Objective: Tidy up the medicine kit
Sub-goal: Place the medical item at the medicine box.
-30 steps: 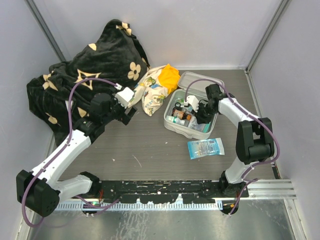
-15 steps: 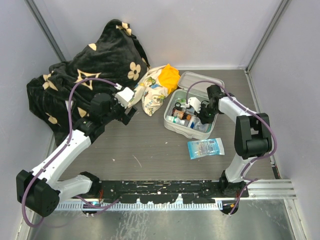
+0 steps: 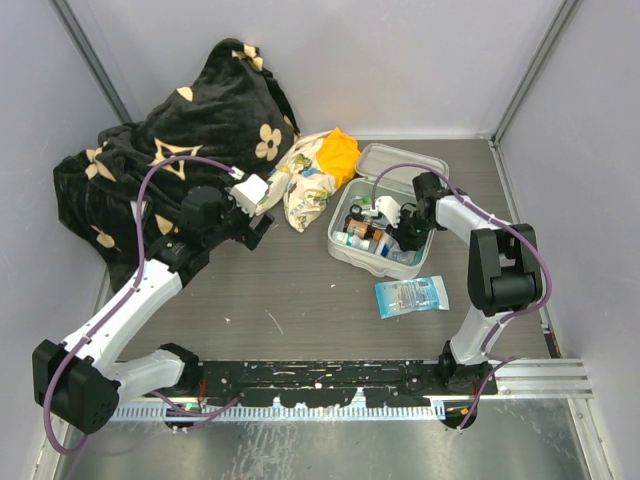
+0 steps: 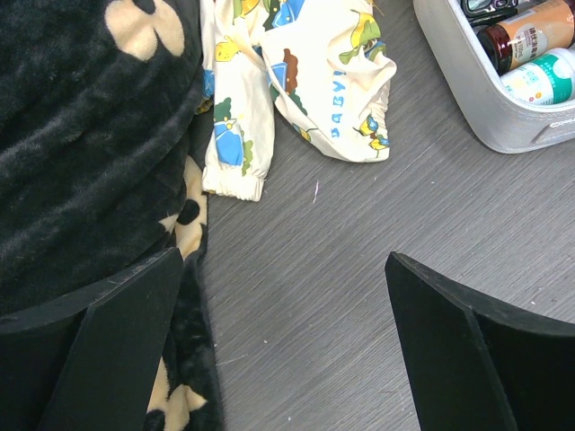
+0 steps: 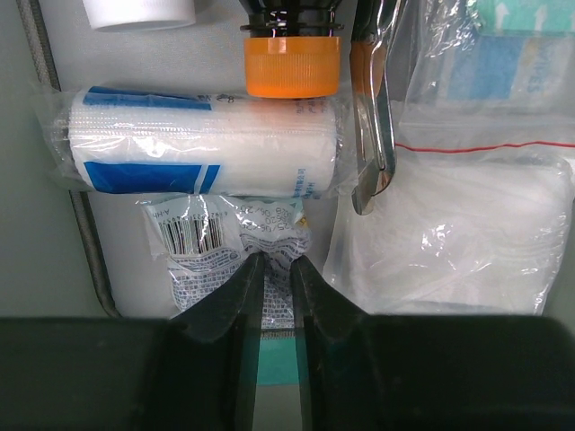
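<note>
The medicine kit (image 3: 343, 254) is a pale grey case standing open right of centre, its lid (image 3: 403, 163) folded back. My right gripper (image 3: 399, 226) reaches down into it. In the right wrist view its jaws (image 5: 277, 260) stand a narrow gap apart, and the crumpled edge of a printed barcode packet (image 5: 193, 241) lies between the tips. Beyond lie a wrapped gauze roll (image 5: 198, 144), an orange-capped bottle (image 5: 292, 63), metal tweezers (image 5: 373, 135) and a clear zip bag (image 5: 458, 224). My left gripper (image 4: 287, 296) hangs wide open over bare tabletop, left of the kit (image 4: 485, 99).
A big black blanket (image 3: 170, 150) with cream flowers fills the back left. A cartoon-print cloth with an orange piece (image 3: 310, 180) lies between the blanket and the kit. A blue packet (image 3: 411, 295) lies on the table in front of the kit. Grey walls close in three sides.
My right gripper has shifted a little inside the case and its jaws have parted slightly. The left arm has not moved.
</note>
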Tool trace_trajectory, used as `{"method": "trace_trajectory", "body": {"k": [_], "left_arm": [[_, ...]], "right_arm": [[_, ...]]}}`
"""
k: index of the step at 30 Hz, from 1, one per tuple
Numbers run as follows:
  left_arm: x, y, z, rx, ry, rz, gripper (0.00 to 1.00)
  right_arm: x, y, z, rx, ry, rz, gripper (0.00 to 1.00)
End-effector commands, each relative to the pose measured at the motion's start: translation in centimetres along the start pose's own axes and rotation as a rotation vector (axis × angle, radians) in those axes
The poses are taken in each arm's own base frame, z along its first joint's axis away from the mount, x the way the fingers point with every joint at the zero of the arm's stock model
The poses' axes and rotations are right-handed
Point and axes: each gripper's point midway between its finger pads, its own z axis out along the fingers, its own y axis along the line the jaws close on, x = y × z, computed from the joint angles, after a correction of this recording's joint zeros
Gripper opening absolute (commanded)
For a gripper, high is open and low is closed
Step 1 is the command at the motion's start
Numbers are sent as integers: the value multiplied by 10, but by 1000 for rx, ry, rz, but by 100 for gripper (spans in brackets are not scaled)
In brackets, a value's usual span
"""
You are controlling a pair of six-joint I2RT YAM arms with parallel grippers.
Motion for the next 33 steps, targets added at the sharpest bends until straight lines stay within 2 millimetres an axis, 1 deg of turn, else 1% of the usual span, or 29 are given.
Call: {"method": "trace_trajectory", "body": {"k": [1,4,9,15,18,21,24,26,30,33], "left_arm": [[-18,7,-3,-20,-66,2,98],[-18,7,-3,-20,-67,4,98],[-17,7,-3,-19,-68,6,98],[-16,6,-4,-13,-59,16,98],[-16,5,-3,-6,-54,18,98],[-15,4,-2,1,-51,19,98],[-15,3,-2,3,-55,20,98],[-16,4,-2,1,-59,20,98],[-16,4,-2,-1,-58,21,98],[-14,3,-3,2,-56,24,98]], "right_arm": [[0,0,-2,5,2,9,28],[-5,-1,-10,17,-9,4,34],[-15,-6,-26,44,-30,-1,49],[-35,-9,-48,79,-91,18,70],[-45,-8,-59,95,-130,35,76],[-54,-5,-68,102,-170,55,78],[-62,6,-74,85,-217,69,77],[-64,13,-74,82,-230,76,77],[-63,22,-68,109,-215,95,76],[-59,27,-60,121,-195,87,75]]}}
